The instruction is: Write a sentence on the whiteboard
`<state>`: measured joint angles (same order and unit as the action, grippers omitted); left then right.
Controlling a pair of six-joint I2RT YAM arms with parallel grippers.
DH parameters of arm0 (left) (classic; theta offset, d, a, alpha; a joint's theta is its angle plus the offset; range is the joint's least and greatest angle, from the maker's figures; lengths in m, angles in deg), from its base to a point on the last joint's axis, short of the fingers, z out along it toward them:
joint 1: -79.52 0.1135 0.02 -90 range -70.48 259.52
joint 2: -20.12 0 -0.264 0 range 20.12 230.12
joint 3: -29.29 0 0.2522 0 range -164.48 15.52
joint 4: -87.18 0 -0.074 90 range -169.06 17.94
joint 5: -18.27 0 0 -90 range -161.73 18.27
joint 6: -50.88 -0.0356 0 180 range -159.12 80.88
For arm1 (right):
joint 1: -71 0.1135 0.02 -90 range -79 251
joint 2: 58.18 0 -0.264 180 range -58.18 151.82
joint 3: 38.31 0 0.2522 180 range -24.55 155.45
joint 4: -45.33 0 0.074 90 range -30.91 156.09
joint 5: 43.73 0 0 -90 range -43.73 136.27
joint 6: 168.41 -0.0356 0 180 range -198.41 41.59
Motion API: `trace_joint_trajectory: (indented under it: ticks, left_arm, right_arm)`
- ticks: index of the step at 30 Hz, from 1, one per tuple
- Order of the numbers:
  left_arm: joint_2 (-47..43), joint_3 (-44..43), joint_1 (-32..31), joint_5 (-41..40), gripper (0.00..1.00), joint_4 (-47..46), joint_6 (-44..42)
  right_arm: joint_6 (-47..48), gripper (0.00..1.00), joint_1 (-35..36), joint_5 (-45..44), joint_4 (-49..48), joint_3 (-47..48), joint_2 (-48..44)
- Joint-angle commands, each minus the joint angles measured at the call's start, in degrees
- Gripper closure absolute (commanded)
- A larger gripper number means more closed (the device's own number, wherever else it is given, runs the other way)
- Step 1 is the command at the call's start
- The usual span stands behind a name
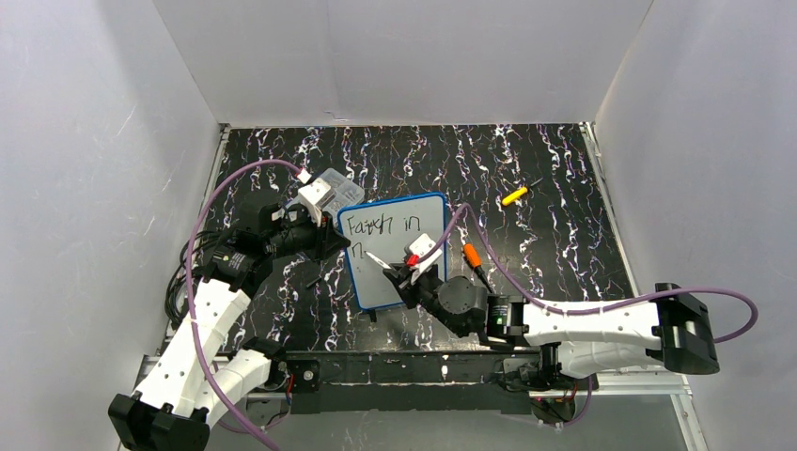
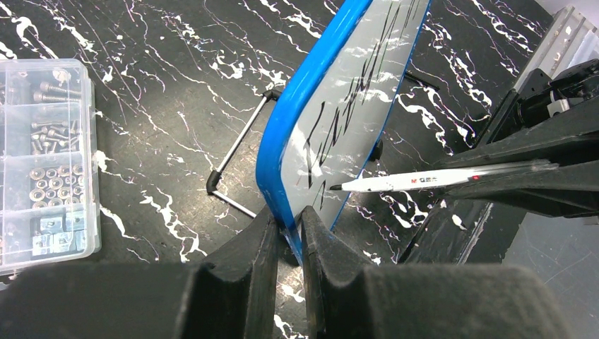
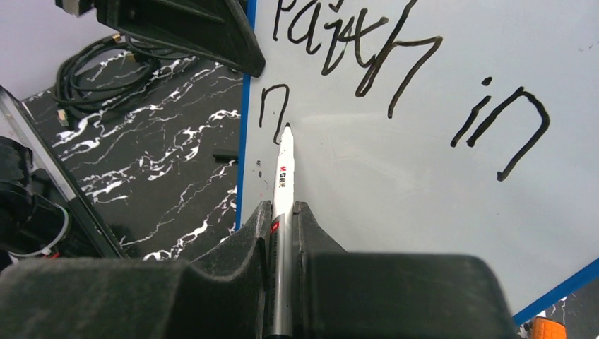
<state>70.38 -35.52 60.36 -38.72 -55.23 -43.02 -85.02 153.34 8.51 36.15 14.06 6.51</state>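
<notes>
Standing on the table (image 1: 564, 169) just ahead of the two arm bases, the board (image 1: 371, 282) is the biggest loose thing, propped on its wire stand (image 2: 236, 155) so that its white face slopes up toward the arms. A board propped like this would likely slide or tip under a pressing tip. That seems to be why the left gripper (image 2: 288, 222) is clamped on the blue frame at the board's left edge, one finger on the front and one behind, bracing it. The box (image 2: 42, 162) of screws and nuts lies beyond the board's far left corner, out of the way of the work. The right gripper (image 3: 282, 212) reaches in from the board's near edge with its jaws closed tight on the pen (image 3: 284, 169). The barrel runs along the fingers, so the tip points up the face; held so, I judge, the wrist can drag strokes without the pen twisting. The sentence (image 3: 374, 63) reads something like "Faith in" across the board's top. Below it, line two holds only one hooked letter by the board's left edge, where the pen tip meets the face. The writing looks partway done, with most of line two to come
</notes>
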Motion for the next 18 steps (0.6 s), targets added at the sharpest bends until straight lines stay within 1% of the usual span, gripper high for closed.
trace_joint_trajectory:
  ticks: [1, 7, 13, 18]
  left_arm:
    - [0.56, 1.56, -0.49, -0.65, 1.00, 3.50, -1.47]
    - [0.47, 1.56, -0.44, -0.52, 1.00, 3.51, -1.54]
    - [0.45, 1.54, -0.46, -0.43, 1.00, 3.47, -1.53]
    - [0.69, 1.48, -0.46, -0.37, 1.00, 3.50, -1.50]
  right_arm:
    - [1.62, 0.99, -0.18, -2.29, -2.82, 1.89, 0.91]
    - [0.26, 0.99, -0.17, -4.51, 0.07, 1.09, 0.32]
    - [-0.45, 0.99, -0.17, -6.51, 2.66, 0.24, -2.51]
    - [1.56, 0.99, -0.17, -7.26, 0.99, 0.44, -3.00]
